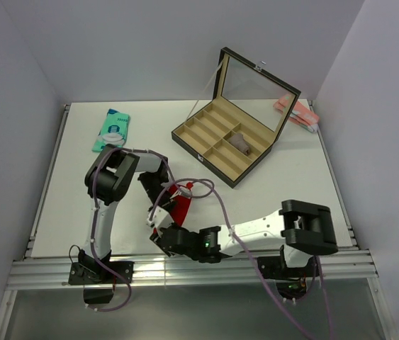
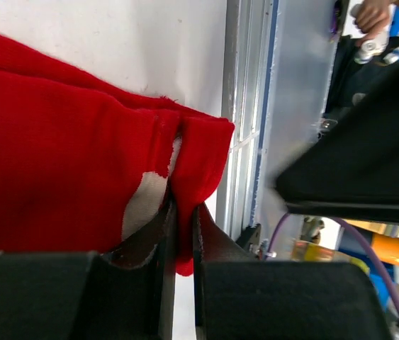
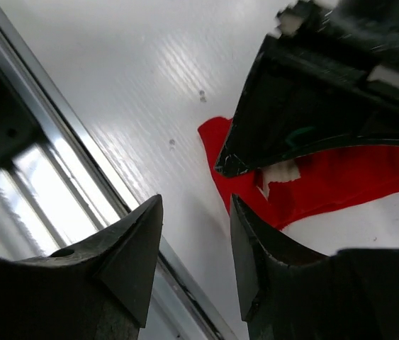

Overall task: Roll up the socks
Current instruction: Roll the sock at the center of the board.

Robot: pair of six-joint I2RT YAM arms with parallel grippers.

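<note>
Here, the left jaws clench a fold of the red socks (image 2: 64, 163) on the tabletop (image 2: 149, 42); the right jaws gape empty just beside. Soft, limp cloth, likely best pinched at its folded edge.

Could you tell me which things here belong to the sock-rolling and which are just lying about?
Job: bright red fabric sock; left hand pinching it; right hand open.
Lying about: teal printed sock; open dark compartment box; pale bundle inside it; pink fabric at far right.
</note>
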